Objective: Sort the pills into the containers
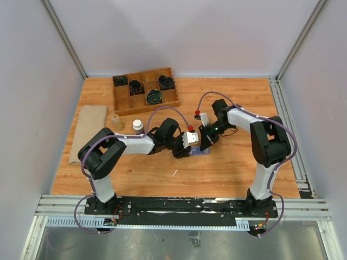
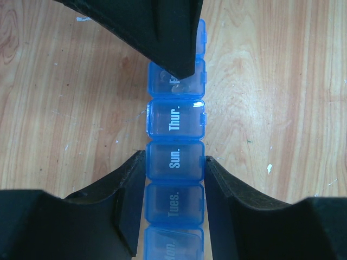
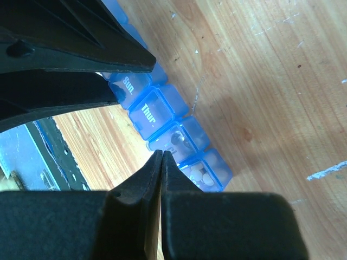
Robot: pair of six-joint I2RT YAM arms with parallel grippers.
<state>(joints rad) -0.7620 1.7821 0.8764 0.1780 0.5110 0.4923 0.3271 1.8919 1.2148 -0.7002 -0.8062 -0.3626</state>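
So the left gripper (image 2: pixel 174 162) has the pill box (image 2: pixel 175 122) clamped across its width

It runs straight out ahead; the right gripper (image 3: pixel 162 154), tips pinched together and empty, is at the Fri. lid (image 2: pixel 162 81).

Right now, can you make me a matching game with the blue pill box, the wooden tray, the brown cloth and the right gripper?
1 blue pill box
2 wooden tray
3 brown cloth
4 right gripper

A fingers shut together
B holds black coils
C gripped by the left gripper
D flat at the table left side

Pairs: 1-C, 2-B, 3-D, 4-A.
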